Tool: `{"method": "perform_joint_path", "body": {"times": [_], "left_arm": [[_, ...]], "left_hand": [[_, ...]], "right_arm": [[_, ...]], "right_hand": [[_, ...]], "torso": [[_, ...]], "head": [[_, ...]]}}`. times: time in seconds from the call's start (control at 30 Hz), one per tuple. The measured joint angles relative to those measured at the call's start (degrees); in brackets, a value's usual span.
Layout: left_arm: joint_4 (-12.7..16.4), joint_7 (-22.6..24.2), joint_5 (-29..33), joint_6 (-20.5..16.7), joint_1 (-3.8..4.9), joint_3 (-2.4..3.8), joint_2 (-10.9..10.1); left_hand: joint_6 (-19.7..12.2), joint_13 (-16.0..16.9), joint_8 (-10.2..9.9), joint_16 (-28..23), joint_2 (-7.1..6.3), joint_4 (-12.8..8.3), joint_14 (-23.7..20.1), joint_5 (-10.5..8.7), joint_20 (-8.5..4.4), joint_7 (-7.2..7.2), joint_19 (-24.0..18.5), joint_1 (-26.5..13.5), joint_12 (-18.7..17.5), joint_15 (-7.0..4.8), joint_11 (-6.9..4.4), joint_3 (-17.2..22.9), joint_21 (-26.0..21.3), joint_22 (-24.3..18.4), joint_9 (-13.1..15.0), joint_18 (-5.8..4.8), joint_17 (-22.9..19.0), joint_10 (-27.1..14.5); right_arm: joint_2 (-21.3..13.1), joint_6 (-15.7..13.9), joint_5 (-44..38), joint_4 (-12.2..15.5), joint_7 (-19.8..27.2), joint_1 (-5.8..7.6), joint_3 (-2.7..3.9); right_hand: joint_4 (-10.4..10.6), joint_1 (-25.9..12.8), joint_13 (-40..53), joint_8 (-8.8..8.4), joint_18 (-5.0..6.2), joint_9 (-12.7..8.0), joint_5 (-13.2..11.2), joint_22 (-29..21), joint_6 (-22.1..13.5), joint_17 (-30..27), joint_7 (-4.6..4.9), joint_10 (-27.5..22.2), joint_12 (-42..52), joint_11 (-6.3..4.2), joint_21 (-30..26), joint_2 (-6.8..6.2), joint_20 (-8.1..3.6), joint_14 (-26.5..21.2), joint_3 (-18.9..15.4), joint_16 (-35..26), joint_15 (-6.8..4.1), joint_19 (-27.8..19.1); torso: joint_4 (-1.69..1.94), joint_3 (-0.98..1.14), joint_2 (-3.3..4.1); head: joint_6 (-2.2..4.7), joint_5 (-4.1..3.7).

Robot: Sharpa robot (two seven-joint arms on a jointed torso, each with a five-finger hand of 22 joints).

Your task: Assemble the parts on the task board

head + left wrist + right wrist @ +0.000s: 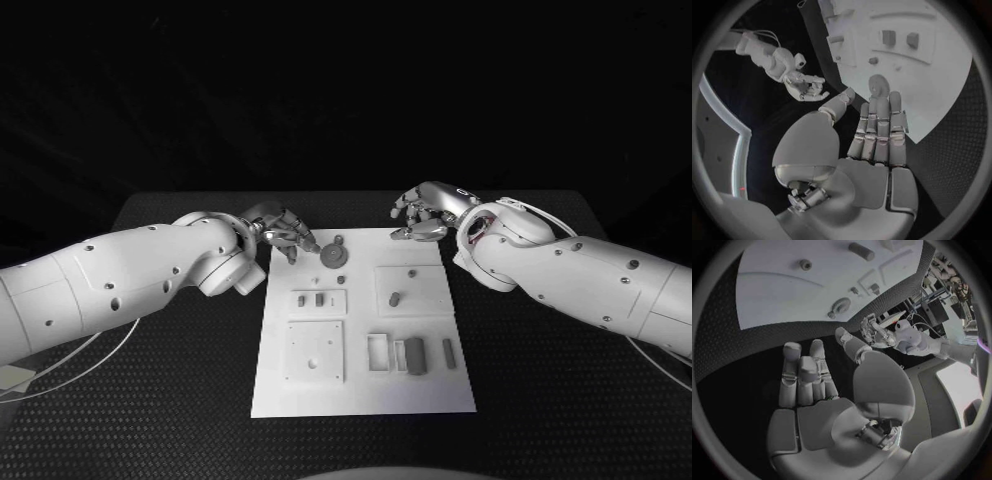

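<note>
Your left hand (284, 232) and right hand (427, 215), both spread and empty, hover at the board's (361, 395) far edge, poised to reach for the parts.

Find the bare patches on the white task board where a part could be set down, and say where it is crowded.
On the task board, the near strip below the square plate and slotted pieces is bare. The far end is crowded: the round part, left hand and right hand.

Robotics lab test station, black perforated table (173, 400) against a dark backdrop, white task board (361, 390) laid at its centre, shelving cluttered with equipment (945, 300) beyond the table's edge.
</note>
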Motion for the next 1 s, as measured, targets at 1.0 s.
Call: {"method": "perform_joint_path", "body": {"times": [1.0], "left_arm": [[-3.34,8.22,-50.78,-4.23,-1.55,-4.56,9.23]], "left_hand": [[1.06,-5.91,-1.8,7.64,-3.19,-0.82,13.0,-0.26,-3.08,-1.17,13.44,3.12,-14.46,-2.83,-1.61,1.88,8.9,6.99,-4.04,-0.18,7.43,5.35]], "right_arm": [[0.18,-0.49,0.4,0.12,0.48,-0.04,0.0]], "right_hand": [[-0.14,0.0,-0.58,-0.21,0.0,-0.01,0.0,0.0,-0.35,0.0,-0.03,0.4,-0.45,0.0,0.0,0.0,0.11,0.01,-0.14,0.0,-0.01,-0.1]], "torso": [[-0.12,0.08,0.15]], "head": [[-0.51,-0.7]]}}
